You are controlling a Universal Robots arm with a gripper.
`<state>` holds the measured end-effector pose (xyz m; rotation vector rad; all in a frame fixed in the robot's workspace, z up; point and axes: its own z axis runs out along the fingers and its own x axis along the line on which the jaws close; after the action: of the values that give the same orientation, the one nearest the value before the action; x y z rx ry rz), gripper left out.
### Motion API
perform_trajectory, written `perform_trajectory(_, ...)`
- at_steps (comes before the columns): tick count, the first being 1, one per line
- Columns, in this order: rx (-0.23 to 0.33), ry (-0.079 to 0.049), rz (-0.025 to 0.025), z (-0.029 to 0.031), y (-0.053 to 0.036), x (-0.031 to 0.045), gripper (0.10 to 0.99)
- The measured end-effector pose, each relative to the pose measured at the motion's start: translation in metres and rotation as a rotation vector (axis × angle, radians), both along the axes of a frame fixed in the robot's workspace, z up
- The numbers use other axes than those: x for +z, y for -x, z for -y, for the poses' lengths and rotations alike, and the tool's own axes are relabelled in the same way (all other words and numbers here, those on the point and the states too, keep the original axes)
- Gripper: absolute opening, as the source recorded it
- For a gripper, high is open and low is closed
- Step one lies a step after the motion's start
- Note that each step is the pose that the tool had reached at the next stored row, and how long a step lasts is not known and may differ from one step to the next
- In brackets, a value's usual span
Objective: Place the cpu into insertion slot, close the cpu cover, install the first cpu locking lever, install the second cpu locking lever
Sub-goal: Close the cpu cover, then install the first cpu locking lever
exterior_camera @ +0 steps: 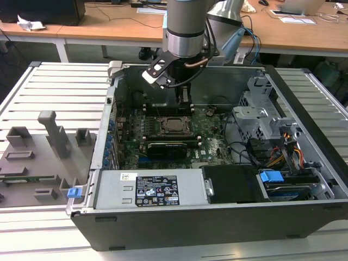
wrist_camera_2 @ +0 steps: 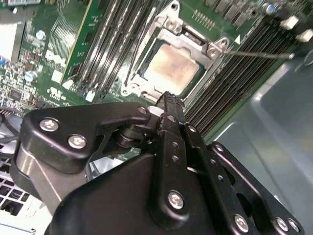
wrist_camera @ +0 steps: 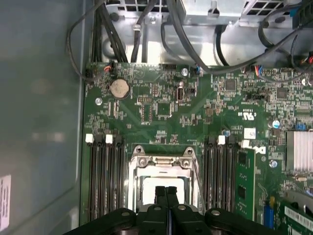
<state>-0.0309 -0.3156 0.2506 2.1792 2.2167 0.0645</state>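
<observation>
The cpu point(wrist_camera_2: 172, 68) shows its dull silver top and lies flat in the insertion slot point(exterior_camera: 163, 126) on the green motherboard. Around the chip lies the cpu cover point(wrist_camera: 161, 161), a silvery frame that looks laid down over it. From the socket's corner a thin wire locking lever point(wrist_camera_2: 259, 53) sticks out over the memory slots. My gripper point(wrist_camera: 166, 192) hovers just above the socket's edge, shut, with nothing between its black fingers point(wrist_camera_2: 168, 105). In the exterior view the gripper point(exterior_camera: 185, 100) hangs inside the open case over the socket's far side.
Long black memory slots point(wrist_camera: 105, 181) flank the socket on both sides. A black graphics card point(exterior_camera: 171, 148) lies just in front of it. The power supply point(exterior_camera: 147, 190), drive cage point(exterior_camera: 261, 117) and cables point(exterior_camera: 283, 152) crowd the case. A grey fixture block point(exterior_camera: 38, 157) stands outside, at the exterior view's left.
</observation>
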Motion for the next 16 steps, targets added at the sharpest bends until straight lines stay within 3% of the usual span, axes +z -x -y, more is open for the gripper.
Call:
perform_trajectory(4, 0.0, 0.0, 0.0, 0.0, 0.0085, -0.0004, 0.106)
perform_trajectory(13, 0.0, 0.0, 0.0, 0.0, 0.0173, -0.0008, 0.106)
perform_trajectory(16, 0.0, 0.0, -0.0001, 0.0, 0.0174, 0.0056, 0.106)
